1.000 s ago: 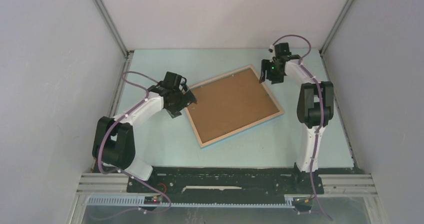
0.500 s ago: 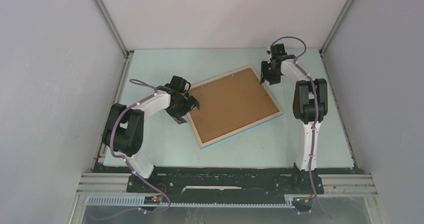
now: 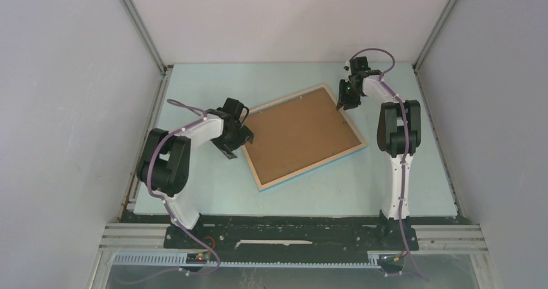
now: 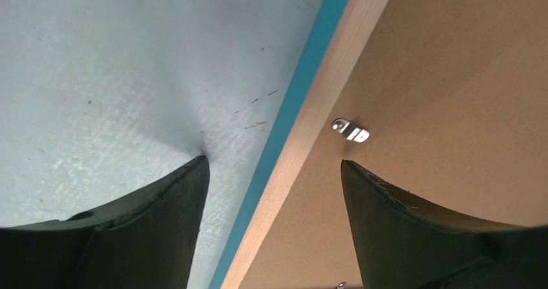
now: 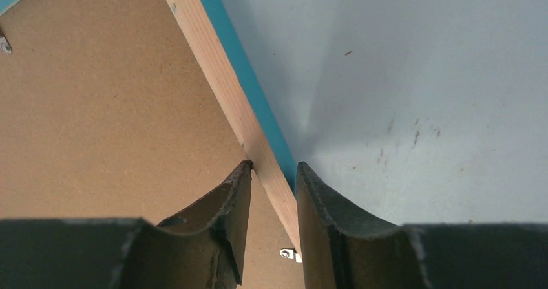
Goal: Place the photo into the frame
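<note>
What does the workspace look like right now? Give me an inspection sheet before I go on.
Surface: pale blue table, faint scuffs.
Job's things: frame lies face down and skewed; brown backing board sits in it, metal clip by its edge; photo not seen.
Clutter: nothing seen.
Grippers: left gripper jaws open, astride the frame's left side; right gripper jaws closing around its right side.
Cables: purple cables run along both arms, off the frame.
Surroundings: grey walls; metal rail at the near edge.
</note>
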You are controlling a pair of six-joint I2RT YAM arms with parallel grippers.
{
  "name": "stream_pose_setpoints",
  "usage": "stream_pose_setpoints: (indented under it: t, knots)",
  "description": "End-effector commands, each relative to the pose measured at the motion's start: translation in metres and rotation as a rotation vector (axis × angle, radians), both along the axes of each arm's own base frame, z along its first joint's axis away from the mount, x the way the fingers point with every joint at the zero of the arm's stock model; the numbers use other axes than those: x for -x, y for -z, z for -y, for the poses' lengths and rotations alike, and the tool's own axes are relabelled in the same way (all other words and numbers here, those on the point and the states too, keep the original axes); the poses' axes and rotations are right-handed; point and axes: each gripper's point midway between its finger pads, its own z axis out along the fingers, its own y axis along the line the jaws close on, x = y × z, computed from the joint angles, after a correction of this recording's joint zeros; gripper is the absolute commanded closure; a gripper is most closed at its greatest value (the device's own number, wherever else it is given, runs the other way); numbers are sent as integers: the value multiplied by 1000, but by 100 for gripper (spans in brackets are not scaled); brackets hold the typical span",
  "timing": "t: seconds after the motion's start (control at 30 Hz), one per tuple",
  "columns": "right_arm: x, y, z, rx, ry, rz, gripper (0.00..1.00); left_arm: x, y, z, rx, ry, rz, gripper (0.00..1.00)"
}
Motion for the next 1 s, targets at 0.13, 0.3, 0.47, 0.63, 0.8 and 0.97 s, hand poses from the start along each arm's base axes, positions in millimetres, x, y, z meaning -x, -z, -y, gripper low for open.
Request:
stream_pose_setpoints:
  t: [0.13,0.3,0.47,0.63,0.8,0.97]
  knots:
    - [0,2,-2,-25,-6,-23,67,-39,-19,-4,-74,-36,70,13]
    - [1,4,-2,-35,-6,-31,68,-41,-15,-3,-71,-49,56,15]
    - [2,4,-2,-39,-8,-33,69,-41,-9,5,-40,-52,28,17]
    - [2,4,-2,-45,-8,-36,72,-34,-5,3,-48,-55,-8,21]
    - [2,5,-3,-51,-10,-38,75,-28,-4,-4,-83,-51,-17,27]
    - [3,4,-3,-54,-11,-38,78,-27,-7,-11,-123,-17,-11,42]
